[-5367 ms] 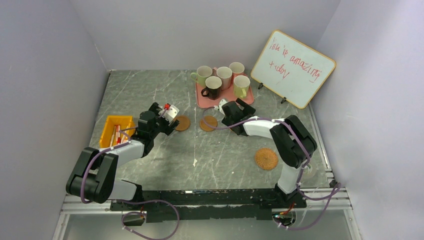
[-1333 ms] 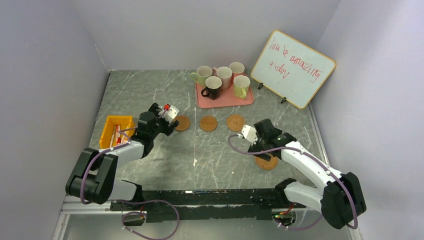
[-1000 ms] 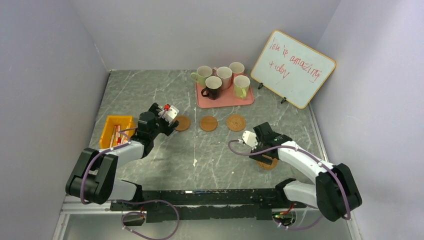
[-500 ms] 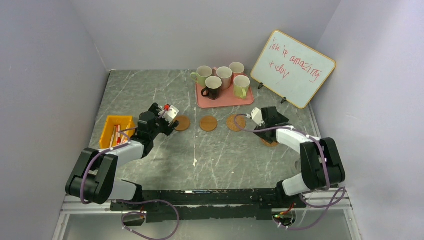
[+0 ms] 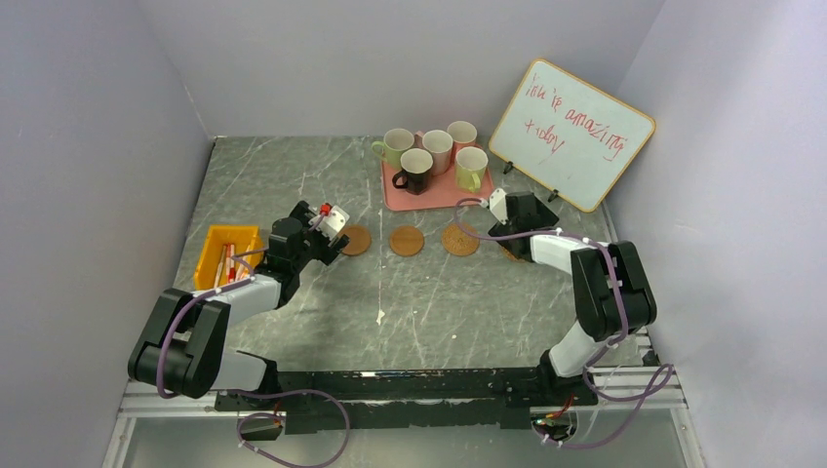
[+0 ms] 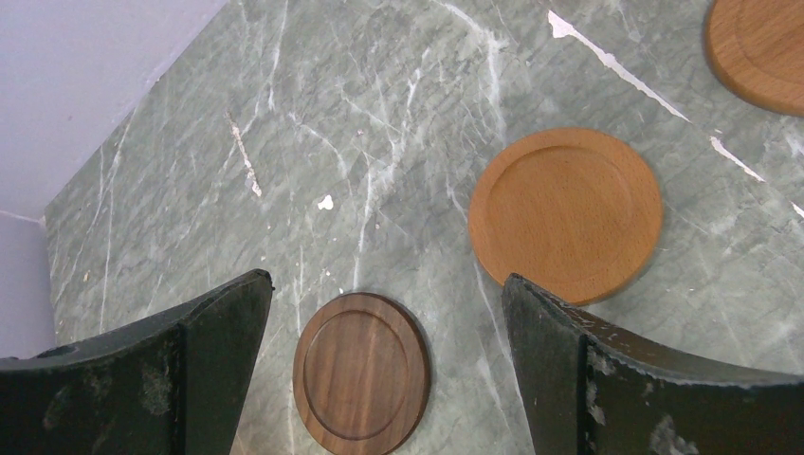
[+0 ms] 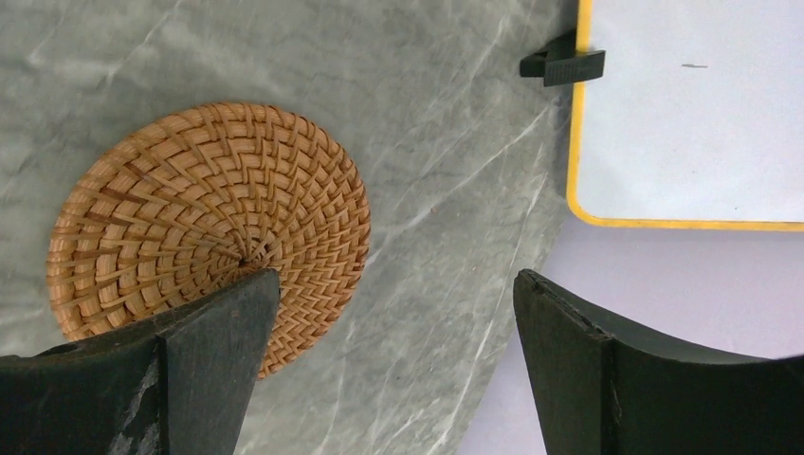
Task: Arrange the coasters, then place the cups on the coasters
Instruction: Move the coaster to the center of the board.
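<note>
One woven coaster (image 7: 209, 223) lies flat, partly beneath the right gripper (image 7: 393, 289), whose jaws stand wide apart and empty. Dark brown coaster (image 6: 360, 372) lies between the spread, empty jaws of the left gripper (image 6: 386, 282), with a tan coaster (image 6: 566, 213) just beyond. Cups (image 5: 437, 146) stand on the pink tray (image 5: 410, 202), further out.

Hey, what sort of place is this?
Probably a robot lab test cell: plain walls box in the table, a left arm and right arm are mounted at its near edge, and a whiteboard leans beside cups.

Grey marble table (image 5: 283, 185), coasters (image 5: 407, 240), pink tray (image 5: 441, 201), orange bin (image 5: 220, 235), whiteboard (image 5: 575, 132)
</note>
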{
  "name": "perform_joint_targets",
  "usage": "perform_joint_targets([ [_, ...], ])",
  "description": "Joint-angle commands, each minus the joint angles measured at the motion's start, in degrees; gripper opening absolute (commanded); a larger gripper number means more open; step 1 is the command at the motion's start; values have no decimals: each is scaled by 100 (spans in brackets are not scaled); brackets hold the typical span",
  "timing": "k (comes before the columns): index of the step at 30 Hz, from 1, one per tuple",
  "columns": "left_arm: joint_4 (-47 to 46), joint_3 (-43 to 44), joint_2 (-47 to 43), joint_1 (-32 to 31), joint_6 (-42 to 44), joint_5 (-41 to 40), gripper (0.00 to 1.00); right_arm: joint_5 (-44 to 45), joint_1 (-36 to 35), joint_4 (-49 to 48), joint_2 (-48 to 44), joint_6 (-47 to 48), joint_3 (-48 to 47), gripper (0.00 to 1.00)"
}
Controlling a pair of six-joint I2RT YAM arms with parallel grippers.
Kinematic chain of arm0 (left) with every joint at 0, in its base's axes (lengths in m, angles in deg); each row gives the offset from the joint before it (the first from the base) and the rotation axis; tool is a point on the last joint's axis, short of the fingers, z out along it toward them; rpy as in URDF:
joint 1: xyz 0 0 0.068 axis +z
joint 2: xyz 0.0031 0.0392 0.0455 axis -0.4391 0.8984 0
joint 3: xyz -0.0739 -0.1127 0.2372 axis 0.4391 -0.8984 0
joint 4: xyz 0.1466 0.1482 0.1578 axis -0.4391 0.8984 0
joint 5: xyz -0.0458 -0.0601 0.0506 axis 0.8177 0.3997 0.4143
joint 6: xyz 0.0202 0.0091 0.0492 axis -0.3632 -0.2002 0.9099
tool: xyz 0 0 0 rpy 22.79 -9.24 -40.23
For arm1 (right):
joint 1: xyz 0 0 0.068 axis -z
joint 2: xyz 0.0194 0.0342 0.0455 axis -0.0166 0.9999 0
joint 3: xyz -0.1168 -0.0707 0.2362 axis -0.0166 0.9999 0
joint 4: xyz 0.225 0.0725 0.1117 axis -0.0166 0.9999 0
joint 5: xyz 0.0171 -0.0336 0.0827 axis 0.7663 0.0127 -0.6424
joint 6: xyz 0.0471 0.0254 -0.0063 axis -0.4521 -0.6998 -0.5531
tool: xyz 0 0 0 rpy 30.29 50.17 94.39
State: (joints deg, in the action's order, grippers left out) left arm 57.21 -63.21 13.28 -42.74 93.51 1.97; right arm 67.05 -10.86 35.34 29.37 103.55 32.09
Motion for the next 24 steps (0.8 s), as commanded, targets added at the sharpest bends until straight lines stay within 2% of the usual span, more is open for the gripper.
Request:
perform_joint_targets([
  [1, -259, -9, -68, 18, 7, -24, 96, -184, 1, -208, 456, -460, -119, 100],
  [12, -275, -2, -35, 18, 8, -26, 96, -159, -1, -186, 571, -514, -209, 100],
  [24, -268, -3, -44, 20, 8, -24, 96, -198, 2, 37, 245, -527, -265, 100],
])
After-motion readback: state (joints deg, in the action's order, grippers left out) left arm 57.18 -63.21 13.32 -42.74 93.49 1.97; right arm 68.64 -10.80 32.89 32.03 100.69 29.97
